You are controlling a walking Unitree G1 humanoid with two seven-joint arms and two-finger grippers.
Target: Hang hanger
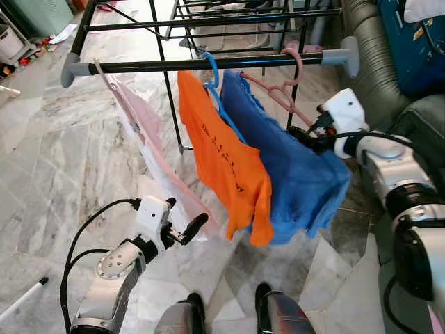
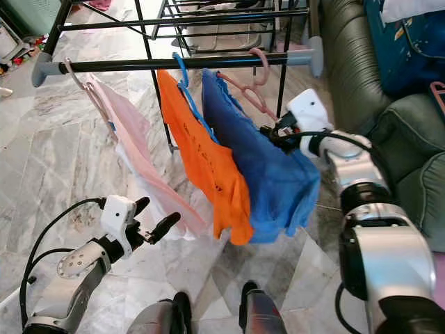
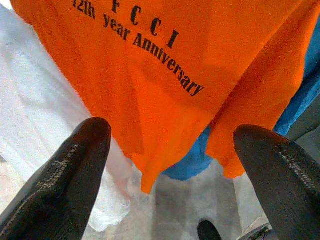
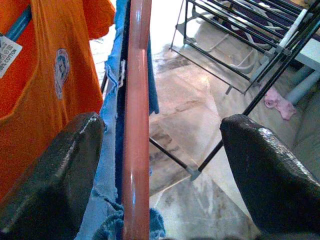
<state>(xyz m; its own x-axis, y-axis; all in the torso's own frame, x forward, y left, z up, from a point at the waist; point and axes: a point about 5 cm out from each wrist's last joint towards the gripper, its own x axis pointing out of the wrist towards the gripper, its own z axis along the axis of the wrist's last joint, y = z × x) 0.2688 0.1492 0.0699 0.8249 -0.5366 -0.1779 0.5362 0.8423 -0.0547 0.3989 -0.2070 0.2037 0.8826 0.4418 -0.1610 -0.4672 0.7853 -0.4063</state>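
A pink hanger [image 1: 281, 90] carrying a blue shirt [image 1: 295, 170] has its hook over the black rail [image 1: 160, 66] of a drying rack. My right gripper [image 1: 304, 136] is open at the hanger's right arm. In the right wrist view the pink hanger [image 4: 136, 125] runs between the spread fingers [image 4: 55, 170], nearer one of them. An orange shirt [image 1: 226, 160] on a blue hanger [image 1: 211, 69] hangs left of the blue one, and a pale pink garment [image 1: 149, 139] hangs further left. My left gripper [image 1: 184, 229] is open low down, in front of the pale pink garment's lower end, holding nothing.
A grey-green sofa [image 1: 379, 66] with a blue bag [image 1: 414, 42] stands close on the right. A second black rack [image 1: 243, 21] is behind the rail. The floor is marble, with a white stick [image 1: 24, 296] at the lower left. My feet [image 1: 264, 299] are under the shirts.
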